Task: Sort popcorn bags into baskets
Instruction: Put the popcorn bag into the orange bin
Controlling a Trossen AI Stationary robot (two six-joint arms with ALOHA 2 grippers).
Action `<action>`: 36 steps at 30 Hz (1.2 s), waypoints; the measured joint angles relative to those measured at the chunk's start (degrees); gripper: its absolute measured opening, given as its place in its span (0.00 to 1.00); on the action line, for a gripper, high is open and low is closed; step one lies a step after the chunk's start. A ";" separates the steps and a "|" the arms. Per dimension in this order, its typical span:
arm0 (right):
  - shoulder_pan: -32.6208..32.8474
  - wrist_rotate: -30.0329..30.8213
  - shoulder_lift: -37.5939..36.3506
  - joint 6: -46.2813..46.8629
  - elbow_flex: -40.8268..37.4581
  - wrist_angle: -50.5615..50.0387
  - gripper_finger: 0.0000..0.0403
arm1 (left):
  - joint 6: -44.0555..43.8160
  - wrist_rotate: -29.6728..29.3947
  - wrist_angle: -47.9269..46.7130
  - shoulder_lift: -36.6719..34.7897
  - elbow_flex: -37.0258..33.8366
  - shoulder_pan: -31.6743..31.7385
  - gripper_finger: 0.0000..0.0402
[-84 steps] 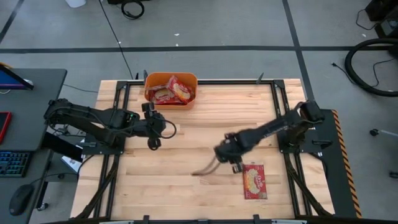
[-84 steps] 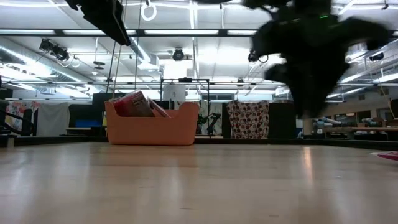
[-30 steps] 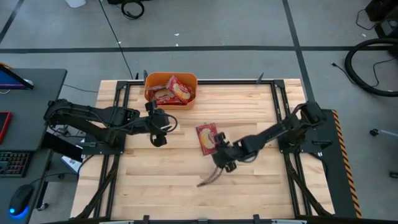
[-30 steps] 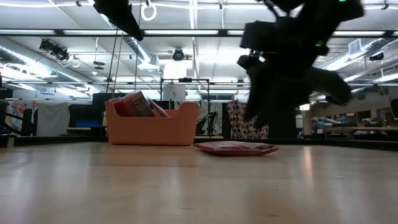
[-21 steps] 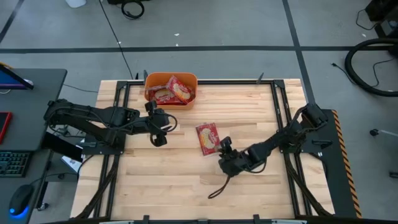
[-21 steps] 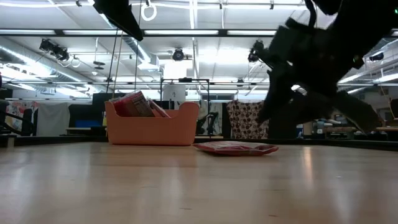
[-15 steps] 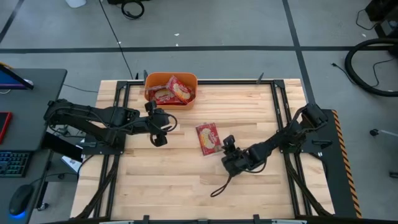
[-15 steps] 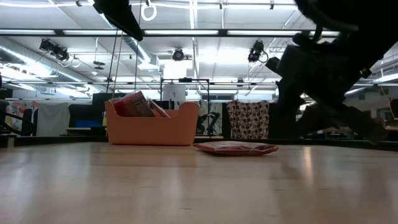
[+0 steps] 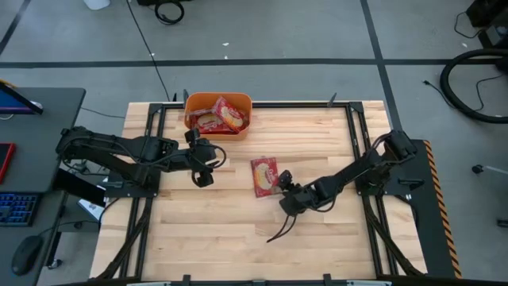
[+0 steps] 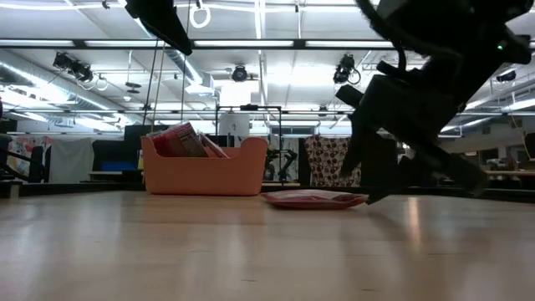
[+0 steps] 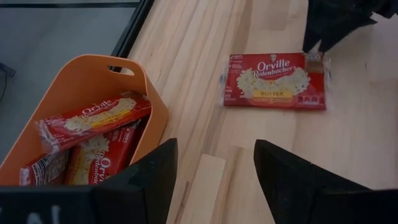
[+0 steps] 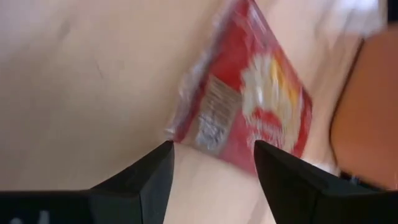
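Observation:
One red popcorn bag (image 9: 264, 175) lies flat near the table's middle; it shows face up in the left wrist view (image 11: 275, 81) and as a thin strip in the low view (image 10: 316, 199). The orange basket (image 9: 218, 114) stands at the far edge and holds several bags (image 11: 93, 118), some leaning on its wall. My right gripper (image 9: 280, 184) is open, low at the loose bag's right near corner (image 12: 214, 146). My left gripper (image 9: 213, 164) is open and waits in the air left of the bag, near the basket (image 11: 214, 146). My right gripper's fingertips (image 11: 314, 43) stand at the loose bag's long right-hand edge (image 11: 316, 59), slanting down from the table's right. Whether they touch the bag I cannot tell. The bag lies flat on the table.
The wooden table (image 9: 206, 230) has dark frame rails along its left and right sides (image 9: 143, 214). A desk with a keyboard (image 9: 17, 208) stands left of the table. Bare wood lies on the near half and the far right.
My right gripper drew back from the loose bag toward the table's near right, then came back toward it and now stands at its right near corner. The bag has moved from the table's near right to near its middle and lies flat. The left arm kept still.

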 joint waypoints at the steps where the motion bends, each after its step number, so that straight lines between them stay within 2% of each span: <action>1: -0.30 -1.39 0.00 -2.40 -0.53 2.21 0.56 | 0.02 0.00 0.00 0.00 0.00 0.00 0.54; 7: -2.63 -3.66 0.00 -15.20 -4.09 18.19 0.54 | 0.17 0.00 0.00 0.01 0.00 -0.02 0.54; 13: -7.29 -8.21 -0.04 -22.86 -4.03 24.26 0.51 | 0.74 -0.02 0.00 0.01 0.00 0.00 0.54; 18: -10.36 -8.98 -0.07 -23.20 -2.15 24.06 0.49 | 0.67 -0.02 -0.02 0.01 0.00 -0.02 0.54; 23: -9.58 -1.99 -0.07 -25.32 -0.98 16.42 0.48 | 0.59 -0.02 -0.13 0.01 0.00 -0.26 0.54; 26: -9.65 -1.34 -0.07 -25.32 -0.93 13.70 0.48 | 0.59 -0.02 -0.15 0.01 0.00 -0.24 0.54; 31: -11.91 -6.11 -0.07 -24.84 -0.93 11.08 0.48 | 0.58 -0.02 0.04 0.01 0.00 -0.24 0.54; 36: -15.09 -13.10 0.10 -25.73 -0.92 14.57 0.47 | 0.57 -0.02 0.15 0.01 0.00 -0.24 0.54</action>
